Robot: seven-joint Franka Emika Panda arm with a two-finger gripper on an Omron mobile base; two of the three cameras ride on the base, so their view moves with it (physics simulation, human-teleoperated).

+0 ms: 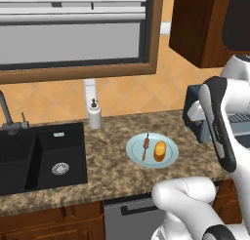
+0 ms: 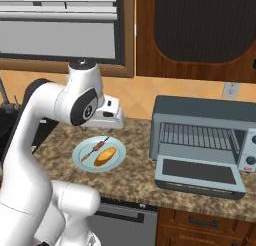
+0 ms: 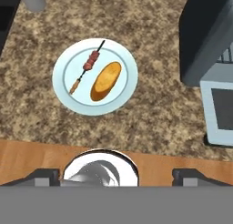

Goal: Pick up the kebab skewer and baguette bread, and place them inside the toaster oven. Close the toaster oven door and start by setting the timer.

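Note:
A light blue plate (image 1: 135, 152) (image 2: 78, 159) (image 3: 124, 59) on the speckled counter carries both foods. The kebab skewer (image 1: 146, 146) (image 2: 95, 150) (image 3: 86, 66) lies on it beside the golden baguette bread (image 1: 159, 151) (image 2: 105, 156) (image 3: 105, 81). To the right stands the dark grey toaster oven (image 1: 193, 107) (image 2: 200, 110) (image 3: 205, 32). Its toaster oven door (image 2: 200, 172) (image 3: 223, 109) hangs down open, baring the wire rack. My gripper (image 3: 116, 175) is open and empty, high above the counter's front edge, nearer than the plate.
A black sink (image 1: 39, 156) with a faucet (image 1: 5, 112) fills the counter's left end, and a white soap dispenser (image 1: 94, 114) stands behind the plate. A dark wooden cabinet (image 1: 205, 24) hangs over the oven. Knobs (image 2: 248, 150) sit on the oven's right front.

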